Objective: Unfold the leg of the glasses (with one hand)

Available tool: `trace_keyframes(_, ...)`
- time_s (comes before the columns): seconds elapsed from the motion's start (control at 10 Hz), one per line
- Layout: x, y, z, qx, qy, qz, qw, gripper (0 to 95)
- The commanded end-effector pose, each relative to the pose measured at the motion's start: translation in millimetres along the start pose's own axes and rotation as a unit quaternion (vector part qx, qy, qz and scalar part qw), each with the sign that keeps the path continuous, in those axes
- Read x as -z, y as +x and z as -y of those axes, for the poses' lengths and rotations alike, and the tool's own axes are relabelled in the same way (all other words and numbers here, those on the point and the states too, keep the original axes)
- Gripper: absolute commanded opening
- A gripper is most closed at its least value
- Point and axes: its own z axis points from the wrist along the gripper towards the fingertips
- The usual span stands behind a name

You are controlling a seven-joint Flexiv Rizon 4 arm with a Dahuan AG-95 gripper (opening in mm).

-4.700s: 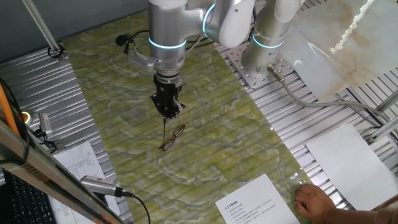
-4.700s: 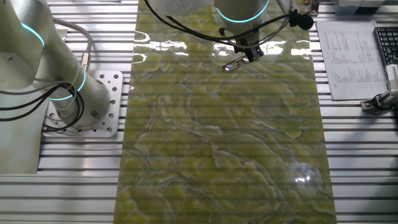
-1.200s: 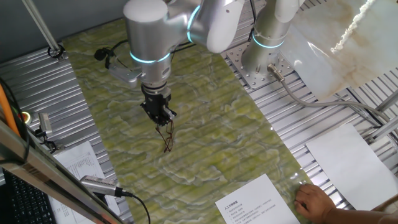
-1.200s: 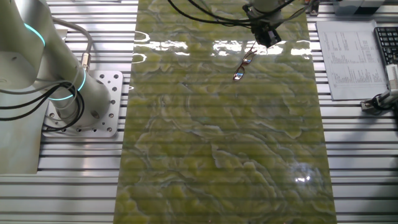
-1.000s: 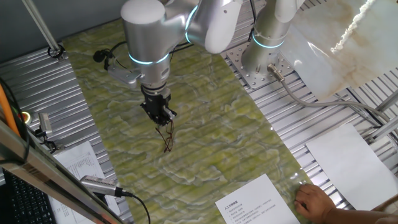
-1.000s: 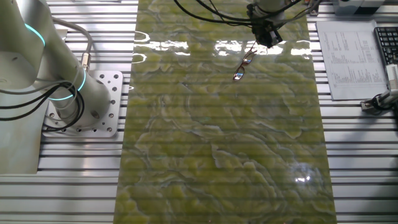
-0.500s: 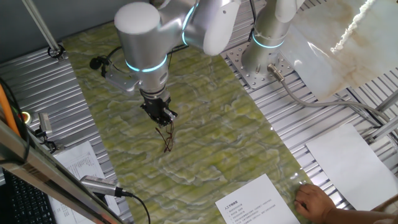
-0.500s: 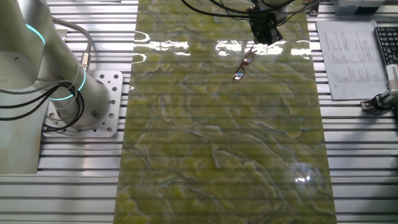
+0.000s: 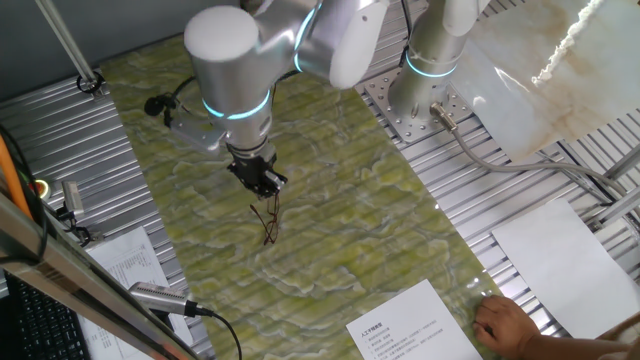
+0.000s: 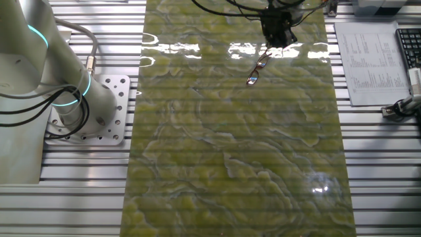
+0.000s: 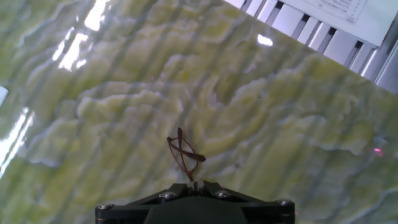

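The glasses (image 9: 268, 222) lie on the green marbled mat as a thin reddish-brown wire frame, with their legs crossing. They also show in the other fixed view (image 10: 258, 68) and in the hand view (image 11: 184, 154). My black gripper (image 9: 263, 188) hangs from the silver arm with cyan rings, just above the far end of the glasses. It also shows in the other fixed view (image 10: 277, 38). In the hand view the gripper (image 11: 194, 184) has its jaws pressed together, and a thin leg of the glasses runs into the slit between them.
A bare human hand (image 9: 505, 325) rests at the front right by a printed sheet (image 9: 405, 325). Papers (image 10: 367, 52) and a keyboard (image 10: 408, 46) lie beside the mat (image 10: 230, 145). A second arm's base (image 10: 85, 108) stands on the ribbed metal table.
Over the last second the arm's wrist has swung a little and the gripper has shifted slightly. The glasses stay where they were. Since 4.7 s ago the glasses have been dragged and turned.
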Motion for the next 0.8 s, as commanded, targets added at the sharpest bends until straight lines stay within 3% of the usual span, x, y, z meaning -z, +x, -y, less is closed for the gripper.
trace_keyframes(0.1, 1.3, 11.4, 3.2, 0.007, 0.01, 0.002, 0.9999, 0.0)
trace_keyframes(0.3, 1.4, 15.9, 4.4, 0.0, 0.012, 0.002, 0.9999, 0.0)
trace_keyframes(0.6, 3.9, 37.7, 10.6, -0.012, 0.014, 0.008, 0.9998, 0.0)
trace_keyframes(0.8, 7.8, 43.4, 14.2, -0.052, 0.016, 0.009, 0.9985, 0.0)
